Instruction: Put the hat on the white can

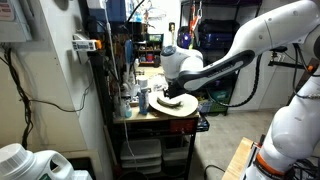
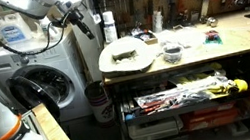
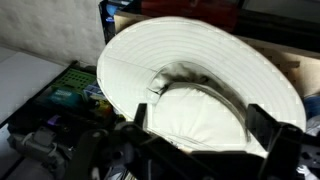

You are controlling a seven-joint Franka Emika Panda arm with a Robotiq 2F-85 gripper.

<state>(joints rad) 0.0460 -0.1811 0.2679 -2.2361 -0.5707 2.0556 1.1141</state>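
— Where is the hat?
— The hat (image 2: pixel 126 56) lies flat on the end of the tabletop (image 2: pixel 209 57) nearest the washer (image 2: pixel 41 83). Its brim hangs a little past the edge. In both exterior views it reads as a wide tan disc.

— And the can?
— The can (image 2: pixel 108 28) stands upright just behind the hat, toward the back of the tabletop. The hat is not yet on it.

— How does the arm stand?
— The arm (image 1: pixel 240 55) reaches out nearly level from the robot's body. It bends down at the white wrist (image 1: pixel 176 60), so the dark end faces the brim. From the other side it comes in from the upper corner, above the washer.

— What about the claw?
— The claw (image 2: pixel 87 27) hangs above the hat's washer-side edge, close beside the can and pointing down. In that exterior view it looks clear of both. In the wrist view its fingers (image 3: pixel 141 120) are spread wide with nothing gripped. The hat fills the picture beyond them, and its rounded crown shows between the two fingers.

— Does it touch the brim?
— One exterior view shows a gap; from the other angle I cannot tell.
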